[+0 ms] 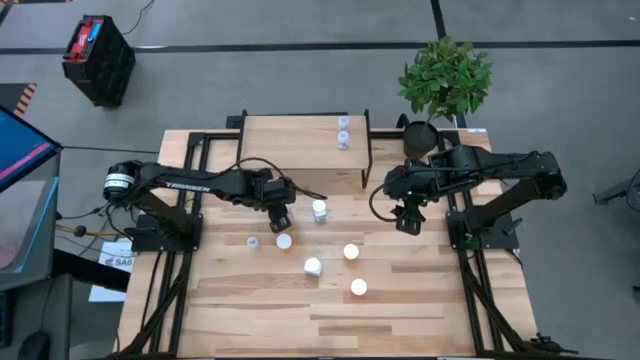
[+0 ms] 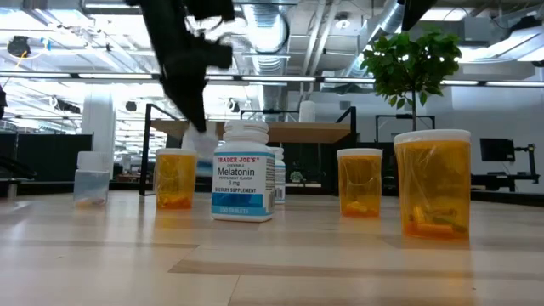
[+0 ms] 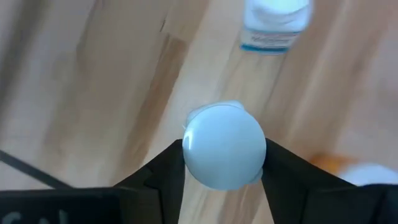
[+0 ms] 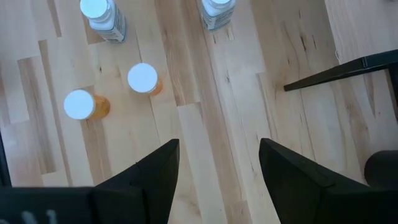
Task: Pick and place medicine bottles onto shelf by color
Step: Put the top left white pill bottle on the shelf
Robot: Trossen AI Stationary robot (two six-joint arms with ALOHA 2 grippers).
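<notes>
Spreading across the high view, the slatted table (image 1: 420,300) is seen with the shelf (image 1: 290,150) set at its far edge, where two pale bottles (image 1: 343,133) are stood together on the board.

The left gripper (image 1: 281,214) is placed over the table's middle, just in front of the shelf. Its jaws are pressed against both sides of a round white-capped bottle (image 3: 224,152). The body is hidden under the cap, so its colour cannot be told.

The right gripper (image 1: 408,222) is held over bare wood, jaws spread, nothing between them.

A slip could be caused by so narrow a hold on a rounded cap. The white bottle (image 1: 319,210) and the orange bottle (image 1: 284,241) just beside could be knocked over by a careless swing. A wrong shelf spot could be chosen if the hidden colour is misjudged.

On the front white bottle (image 2: 244,174), "TRADER JOE'S Melatonin 3 mg" can be read.
</notes>
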